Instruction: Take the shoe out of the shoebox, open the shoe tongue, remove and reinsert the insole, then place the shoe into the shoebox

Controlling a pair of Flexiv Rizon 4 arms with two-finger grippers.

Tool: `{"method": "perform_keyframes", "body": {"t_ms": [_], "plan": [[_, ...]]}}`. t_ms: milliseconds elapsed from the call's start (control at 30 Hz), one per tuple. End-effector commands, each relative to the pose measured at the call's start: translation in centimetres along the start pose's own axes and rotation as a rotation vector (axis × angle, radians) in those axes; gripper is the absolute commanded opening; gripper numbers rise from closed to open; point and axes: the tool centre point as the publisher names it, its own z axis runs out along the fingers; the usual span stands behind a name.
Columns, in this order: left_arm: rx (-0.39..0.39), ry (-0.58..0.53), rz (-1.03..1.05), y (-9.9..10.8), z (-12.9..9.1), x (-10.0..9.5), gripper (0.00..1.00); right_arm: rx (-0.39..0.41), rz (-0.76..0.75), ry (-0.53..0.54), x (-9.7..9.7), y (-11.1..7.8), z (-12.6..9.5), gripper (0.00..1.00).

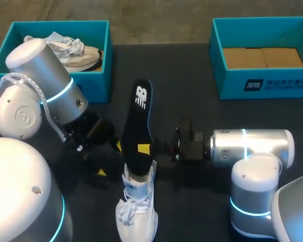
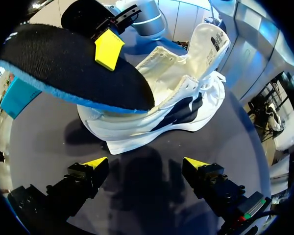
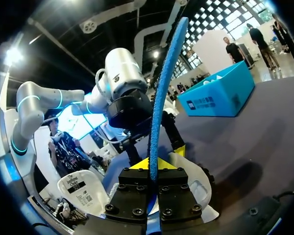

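Left arm [image 1: 40, 83], right arm [image 1: 252, 146]: silver-white round links, cyan light rings [image 1: 60, 91] at joints. White corrugated cable [image 1: 46, 112] runs along left arm. Left gripper [image 2: 144, 164], right gripper [image 3: 152, 164]: black, boxy, yellow wedge tips. Right's blocks show round screw heads [image 3: 137, 211]; left's has red/green marks.

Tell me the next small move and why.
Probably ease the right gripper toward the shoe and push the insole further in. The left gripper's fingers are open and short of the shoe, while the right gripper pinches the insole, whose end is at the shoe's opening.
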Motion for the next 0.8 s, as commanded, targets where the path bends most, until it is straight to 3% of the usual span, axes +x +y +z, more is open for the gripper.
{"method": "perform_keyframes", "body": {"t_ms": [33,800], "plan": [[-0.001,-0.002,0.001,0.0,-0.1,0.1,1.00,0.016,-0.003,0.010,0.0,0.1,0.2,0.00],[-0.001,-0.002,0.001,0.0,-0.1,0.1,1.00,0.004,0.015,0.030,0.4,-1.9,-0.1,0.00]]}}
